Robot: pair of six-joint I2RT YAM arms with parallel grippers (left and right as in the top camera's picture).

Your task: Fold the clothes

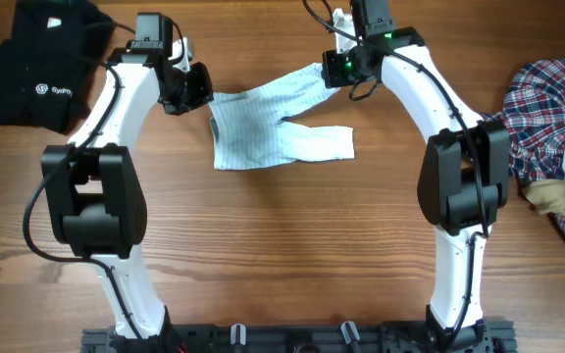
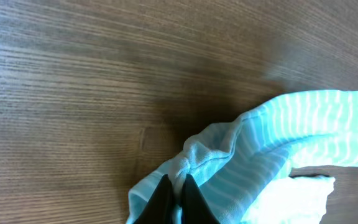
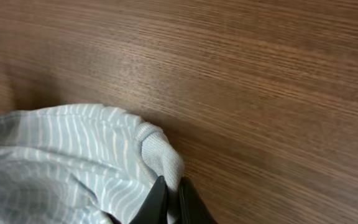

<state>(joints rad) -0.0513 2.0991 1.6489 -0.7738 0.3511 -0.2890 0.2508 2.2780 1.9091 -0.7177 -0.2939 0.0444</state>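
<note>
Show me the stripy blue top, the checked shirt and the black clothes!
Pale-blue striped garment (image 1: 253, 135), overhead view, middle of its body.
Red-blue-white plaid shirt (image 1: 542, 108), overhead view, its bunched middle.
Black logo garments (image 1: 13, 86), overhead view, left of the white logo.

Overhead straight down, 2 wrist views close over striped garment (image 1: 263, 127)

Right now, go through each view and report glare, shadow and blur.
Overhead: even light, sharp, no glare on the table. Left wrist: the striped garment glares nearly white at right, with a dark shadow on the wood beside it. Right wrist: slightly soft, far wood grain smeared, no glare.
</note>
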